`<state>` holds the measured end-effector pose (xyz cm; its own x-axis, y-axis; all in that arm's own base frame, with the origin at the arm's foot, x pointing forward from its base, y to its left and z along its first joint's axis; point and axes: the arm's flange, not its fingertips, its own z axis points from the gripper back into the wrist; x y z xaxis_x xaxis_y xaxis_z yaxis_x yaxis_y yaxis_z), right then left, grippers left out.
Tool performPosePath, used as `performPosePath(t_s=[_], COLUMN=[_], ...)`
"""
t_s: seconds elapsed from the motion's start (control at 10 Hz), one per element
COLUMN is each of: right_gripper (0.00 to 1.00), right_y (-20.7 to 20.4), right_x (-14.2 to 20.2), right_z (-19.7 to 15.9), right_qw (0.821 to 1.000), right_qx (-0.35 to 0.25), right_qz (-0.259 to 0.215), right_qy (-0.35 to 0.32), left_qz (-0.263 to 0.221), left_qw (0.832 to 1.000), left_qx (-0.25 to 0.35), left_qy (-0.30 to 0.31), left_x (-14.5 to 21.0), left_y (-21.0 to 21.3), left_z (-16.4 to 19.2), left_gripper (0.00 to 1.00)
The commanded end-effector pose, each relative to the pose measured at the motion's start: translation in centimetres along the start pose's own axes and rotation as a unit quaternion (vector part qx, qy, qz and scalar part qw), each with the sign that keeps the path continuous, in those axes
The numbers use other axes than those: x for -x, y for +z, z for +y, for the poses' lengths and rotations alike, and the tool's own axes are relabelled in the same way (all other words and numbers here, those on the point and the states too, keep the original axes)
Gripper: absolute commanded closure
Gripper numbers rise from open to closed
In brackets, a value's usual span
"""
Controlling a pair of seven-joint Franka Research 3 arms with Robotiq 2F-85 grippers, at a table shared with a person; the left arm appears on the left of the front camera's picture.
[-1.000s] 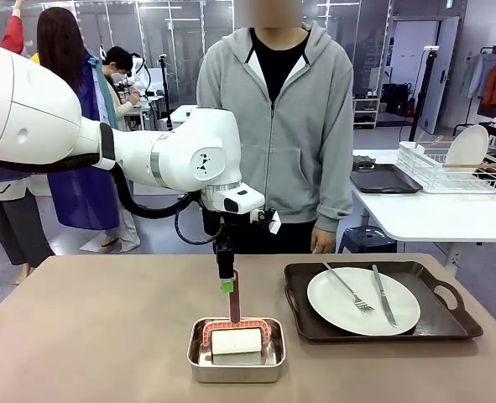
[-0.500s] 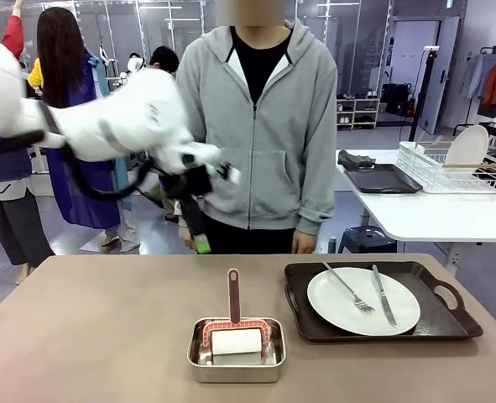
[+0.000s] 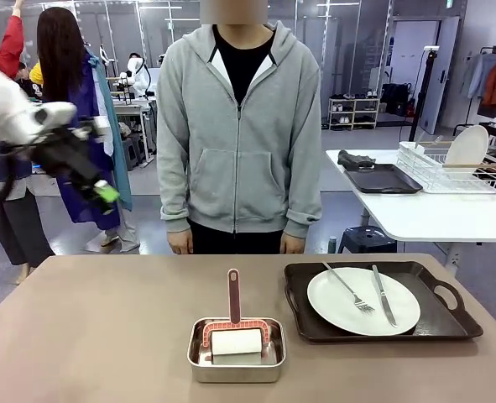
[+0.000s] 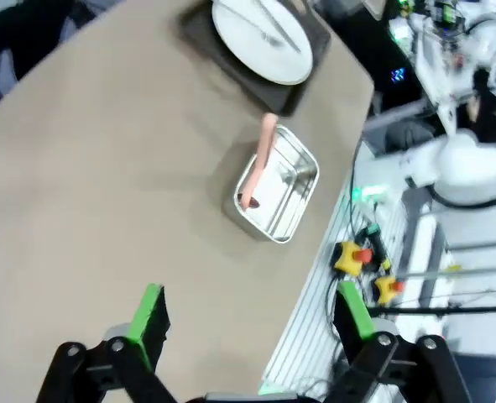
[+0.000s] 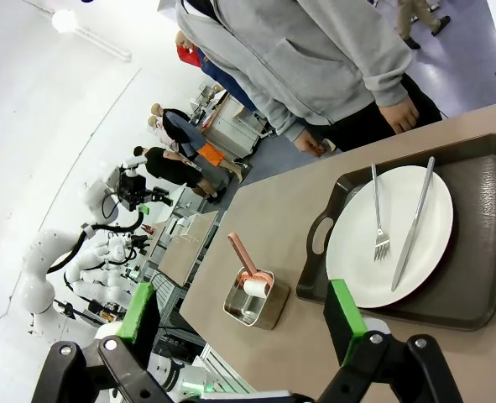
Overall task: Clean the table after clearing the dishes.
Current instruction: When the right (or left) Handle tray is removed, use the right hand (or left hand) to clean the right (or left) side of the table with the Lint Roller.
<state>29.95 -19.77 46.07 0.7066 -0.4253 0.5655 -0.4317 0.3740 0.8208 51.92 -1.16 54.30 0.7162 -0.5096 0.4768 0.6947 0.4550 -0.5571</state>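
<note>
High over the table (image 4: 105, 185), left gripper (image 4: 249, 309) wide and empty; right gripper (image 5: 240, 309) wide too.

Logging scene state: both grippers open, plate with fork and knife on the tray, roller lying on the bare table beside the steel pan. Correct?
No: the front view shows the roller inside the steel pan, not on the table. The rest holds: left gripper and right gripper open, plate with fork and knife on the tray.
</note>
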Motion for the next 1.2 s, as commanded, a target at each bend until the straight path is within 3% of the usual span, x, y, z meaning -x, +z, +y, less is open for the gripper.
performPosePath(t_s=[0.0,0.2,0.4,0.6,0.8,1.0,1.1], right_gripper=[0.0,0.0,0.0,0.0,0.0,0.0,0.0], right_y=[0.0,0.0,0.0,0.0,0.0,0.0,0.0], right_x=[0.0,0.0,0.0,0.0,0.0,0.0,0.0], right_z=[0.2,0.2,0.2,0.2,0.2,0.2,0.2], right_qw=[1.0,1.0,1.0,1.0,1.0,1.0,1.0], right_qx=[-0.003,-0.003,-0.003,-0.003,-0.003,-0.003,-0.003], right_qz=[0.0,0.0,0.0,0.0,0.0,0.0,0.0], right_qy=[0.002,0.002,0.002,0.002,0.002,0.002,0.002], left_qz=[-0.099,-0.18,-0.197,-0.263,-0.318,-0.319,-0.299], left_qw=[0.994,0.976,0.97,0.943,0.918,0.917,0.924], left_qx=[-0.008,0.0,0.025,0.02,0.023,0.03,0.013], left_qy=[0.055,0.124,0.14,0.205,0.234,0.239,0.238], left_x=[7.1,17.5,25.4,32.5,36.1,35.7,37.4], left_y=[2.7,8.5,12.7,15.4,15.5,14.6,15.8], left_z=[0.3,3.0,3.8,4.1,4.6,5.9,4.6], left_gripper=[0.0,0.0,0.0,0.0,0.0,0.0,0.0])
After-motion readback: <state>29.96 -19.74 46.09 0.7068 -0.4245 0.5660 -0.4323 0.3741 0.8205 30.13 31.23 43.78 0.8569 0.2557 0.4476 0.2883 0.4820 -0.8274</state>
